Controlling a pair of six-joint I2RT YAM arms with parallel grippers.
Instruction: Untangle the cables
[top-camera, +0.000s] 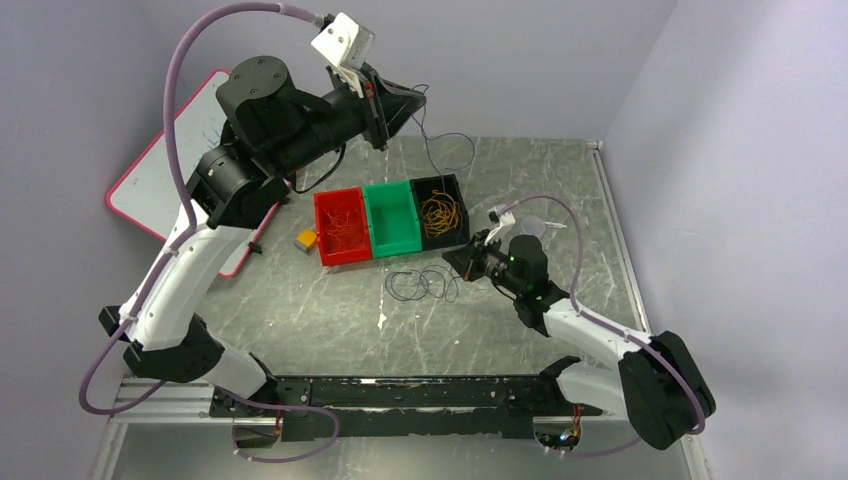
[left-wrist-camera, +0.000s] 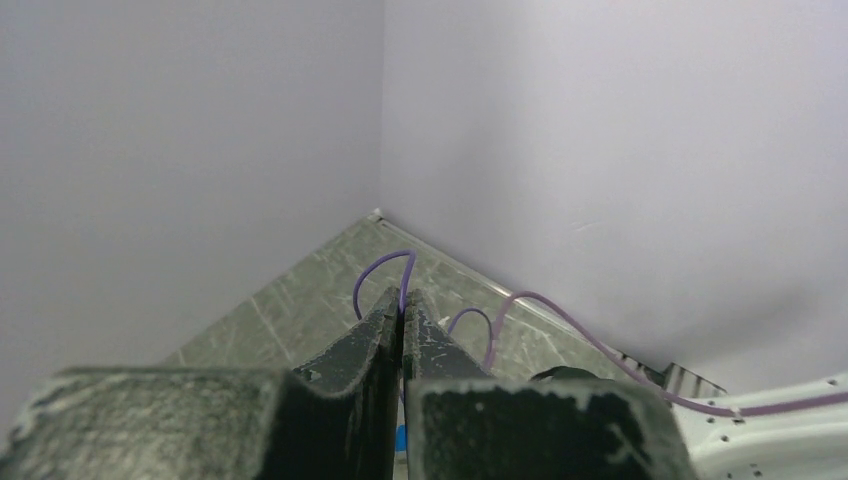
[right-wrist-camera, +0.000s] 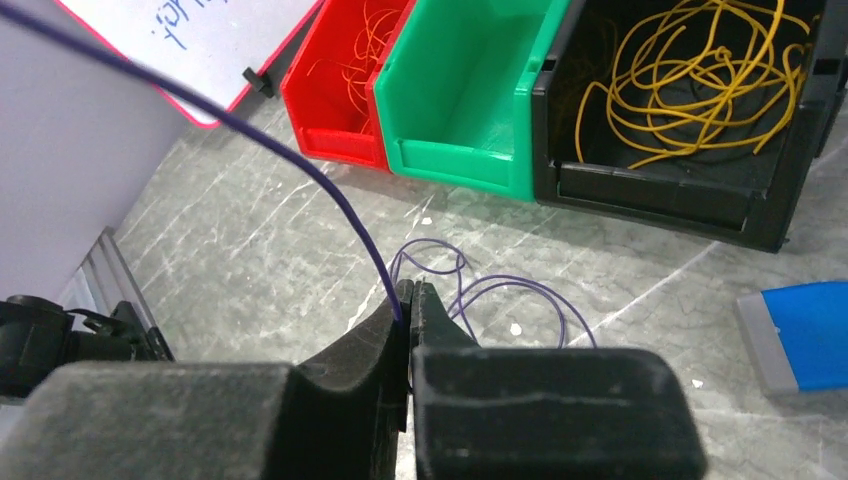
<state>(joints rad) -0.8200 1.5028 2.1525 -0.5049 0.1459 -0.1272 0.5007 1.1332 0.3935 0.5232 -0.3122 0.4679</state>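
My left gripper (top-camera: 417, 98) is raised high at the back and shut on a dark purple cable (left-wrist-camera: 384, 268). The cable hangs down from it in a loose strand (top-camera: 452, 150). My right gripper (top-camera: 452, 262) is low over the table, shut on the purple cable (right-wrist-camera: 330, 190), which runs up and to the left from its tips. Purple loops (top-camera: 422, 285) lie on the table in front of it, also in the right wrist view (right-wrist-camera: 500, 290). Yellow cables (top-camera: 440, 212) fill the black bin (right-wrist-camera: 650, 195). Thin orange-red cables (top-camera: 340, 228) lie in the red bin (right-wrist-camera: 335, 140).
An empty green bin (top-camera: 392, 222) stands between the red and black bins. A small orange block (top-camera: 306, 239) lies left of the red bin. A pink-edged whiteboard (top-camera: 170, 160) leans at the back left. A blue flat object (right-wrist-camera: 800, 335) lies right of my right gripper. Walls close in at back and right.
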